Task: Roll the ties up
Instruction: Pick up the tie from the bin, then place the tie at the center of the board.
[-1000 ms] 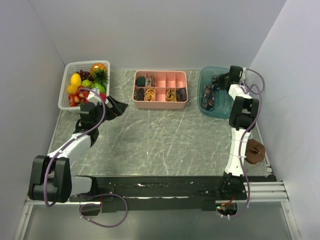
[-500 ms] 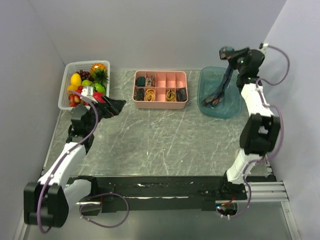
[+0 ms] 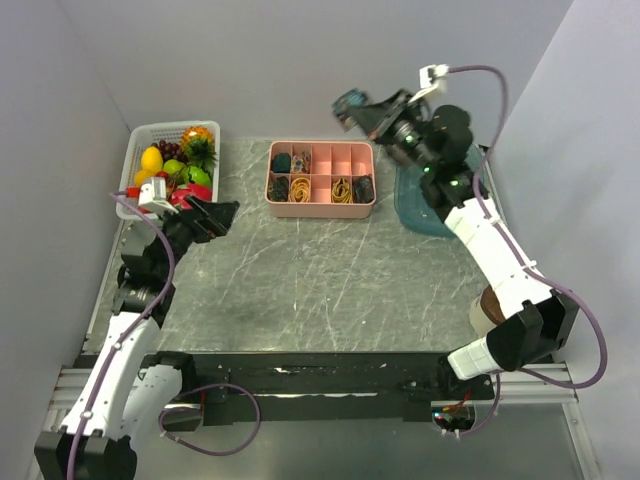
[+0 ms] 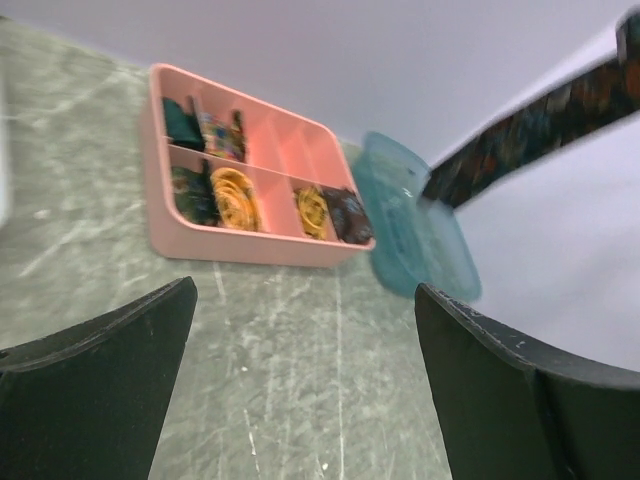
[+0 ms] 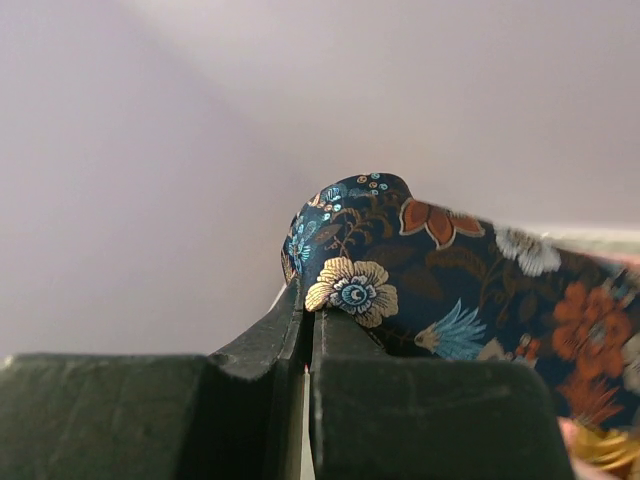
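Observation:
My right gripper (image 3: pixel 352 105) is raised high above the back of the table, over the pink organizer's right end, and is shut on one end of a tie (image 5: pixel 440 270). The tie is dark navy with orange, tan and blue flowers, folded over the closed fingertips (image 5: pixel 308 300). In the left wrist view the tie (image 4: pixel 540 125) hangs in the air, its lower end free of the teal bin (image 4: pixel 420 240). My left gripper (image 3: pixel 215 215) hovers beside the fruit basket, open and empty, jaws wide apart (image 4: pixel 300 300). Rolled dark ties (image 3: pixel 364 186) sit in the organizer.
The pink organizer (image 3: pixel 320 207) at the back centre holds dark rolls and yellow looped bands (image 3: pixel 342 188). A white fruit basket (image 3: pixel 128 165) stands at the back left, the teal bin (image 3: pixel 412 208) at the back right. A brown object (image 3: pixel 484 306) lies by the right arm's base.
My right arm rose out of the teal bin and swung left, drawing the tie up with it. The left arm lifted and shifted slightly left, still open.

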`<state>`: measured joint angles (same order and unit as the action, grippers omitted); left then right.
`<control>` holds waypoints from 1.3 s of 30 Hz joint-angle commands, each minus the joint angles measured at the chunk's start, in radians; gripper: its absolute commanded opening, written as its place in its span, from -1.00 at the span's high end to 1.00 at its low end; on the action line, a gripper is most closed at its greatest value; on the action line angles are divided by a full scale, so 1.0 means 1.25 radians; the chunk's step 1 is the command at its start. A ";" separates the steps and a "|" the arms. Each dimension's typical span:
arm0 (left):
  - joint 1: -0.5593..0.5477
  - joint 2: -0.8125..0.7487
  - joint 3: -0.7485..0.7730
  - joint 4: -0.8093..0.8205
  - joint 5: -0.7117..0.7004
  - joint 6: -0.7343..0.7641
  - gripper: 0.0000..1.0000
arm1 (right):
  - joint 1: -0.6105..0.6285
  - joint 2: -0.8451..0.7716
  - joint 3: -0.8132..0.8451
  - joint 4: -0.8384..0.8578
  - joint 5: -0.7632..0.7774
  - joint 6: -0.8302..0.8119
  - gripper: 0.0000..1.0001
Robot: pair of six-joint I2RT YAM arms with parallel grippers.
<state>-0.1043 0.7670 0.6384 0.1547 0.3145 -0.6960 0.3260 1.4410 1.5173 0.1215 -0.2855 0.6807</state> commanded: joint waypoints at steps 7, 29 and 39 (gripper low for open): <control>0.001 -0.120 0.092 -0.172 -0.138 0.011 -0.93 | 0.156 -0.003 -0.101 0.019 -0.113 0.031 1.00; 0.001 -0.067 0.030 0.049 0.150 0.014 -0.93 | 0.153 -0.083 -0.108 -0.130 -0.270 -0.012 1.00; 0.001 -0.021 0.008 0.088 0.146 0.017 -0.93 | 0.112 -0.231 0.069 -0.708 -0.039 -0.337 1.00</control>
<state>-0.1043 0.7082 0.6659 0.1978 0.4675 -0.6914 0.4774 1.2877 1.4639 -0.4717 -0.4854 0.4511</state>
